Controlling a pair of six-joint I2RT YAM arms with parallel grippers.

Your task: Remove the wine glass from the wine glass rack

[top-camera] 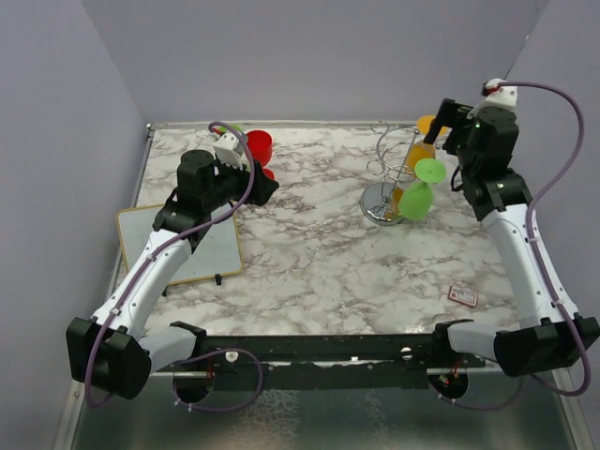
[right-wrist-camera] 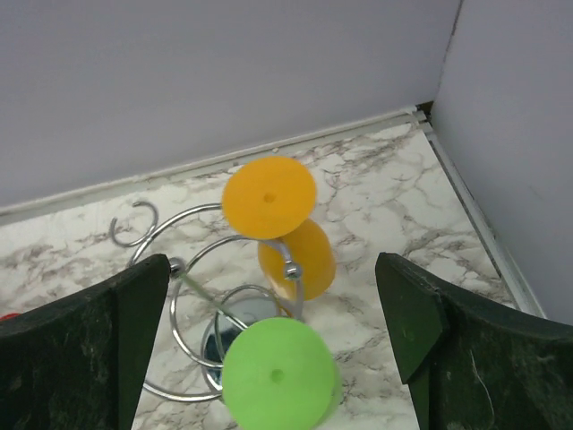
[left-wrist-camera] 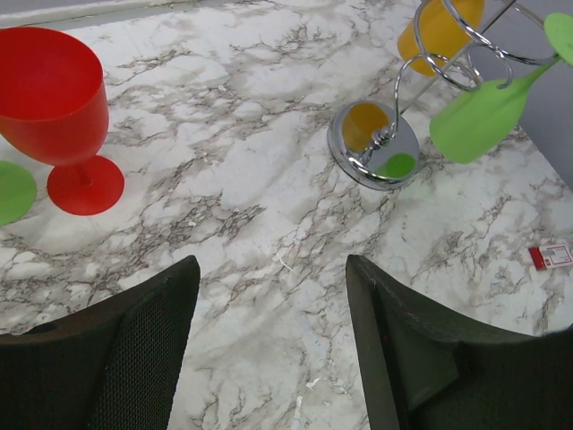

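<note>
Right wrist: my right pincer [right-wrist-camera: 269,282] gapes empty over the orange wine glass [right-wrist-camera: 269,197]; depth looks unclear here, so descending could snag the wine glass rack [right-wrist-camera: 228,327] and tip it.

Your free passage runs over the bare marble table [top-camera: 319,253] across the middle, between the two arms. At the right rear the wine glass rack [top-camera: 386,173] obstructs. Its orange wine glass [right-wrist-camera: 269,197] and green wine glass [right-wrist-camera: 276,376] hang foot-up, in line with the gap between the spread fingers of your right gripper [right-wrist-camera: 273,300]. The side wall [right-wrist-camera: 519,134] stands near on that gripper's right. On the left, a red wine glass [left-wrist-camera: 54,98] stands upright ahead of your left gripper [left-wrist-camera: 273,296], off to its left. A whiteboard [top-camera: 187,244] lies flat at the left edge.
</note>
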